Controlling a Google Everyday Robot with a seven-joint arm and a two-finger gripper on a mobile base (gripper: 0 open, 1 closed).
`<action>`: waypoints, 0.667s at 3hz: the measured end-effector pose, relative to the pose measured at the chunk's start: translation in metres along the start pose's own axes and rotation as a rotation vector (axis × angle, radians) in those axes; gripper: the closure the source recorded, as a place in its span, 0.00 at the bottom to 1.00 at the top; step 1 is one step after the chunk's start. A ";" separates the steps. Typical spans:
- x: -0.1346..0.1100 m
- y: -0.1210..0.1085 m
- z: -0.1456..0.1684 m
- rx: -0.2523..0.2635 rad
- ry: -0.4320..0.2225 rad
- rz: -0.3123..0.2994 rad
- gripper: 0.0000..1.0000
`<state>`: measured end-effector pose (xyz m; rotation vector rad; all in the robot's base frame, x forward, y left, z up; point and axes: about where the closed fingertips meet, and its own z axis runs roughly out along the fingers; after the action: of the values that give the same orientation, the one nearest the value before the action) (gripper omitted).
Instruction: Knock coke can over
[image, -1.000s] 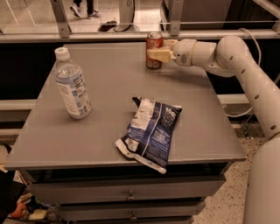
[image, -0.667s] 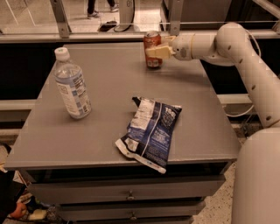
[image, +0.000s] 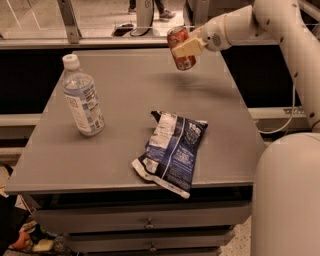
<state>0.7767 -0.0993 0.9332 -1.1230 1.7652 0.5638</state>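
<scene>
Holds the coke can (image: 185, 61) pinched in the gripper (image: 183, 48), with one pale finger (image: 189, 46) lying across the red side. Hangs over the far right part of the desk (image: 125, 85), tilted, top leaning left, base apparently clear of the surface with a faint shadow below. Looks like the middle of the job: grasped and tipped, not yet lying down.

Calls next for lowering toward the bare patch underneath, rolling the wrist further to lay the side flat on the desk, then spreading the gripper and backing off to the right. Needs care against a drop from height and a roll off the far edge close behind.

Leaves the water bottle (image: 83, 102) upright and well apart at the left, and the chip bag (image: 172, 150) flat near the front, neither in the likely path.
</scene>
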 end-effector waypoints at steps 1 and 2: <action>-0.001 0.003 -0.018 0.024 0.100 -0.010 1.00; 0.008 0.004 -0.028 0.048 0.204 -0.016 1.00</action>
<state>0.7585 -0.1223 0.9389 -1.1953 1.9314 0.4062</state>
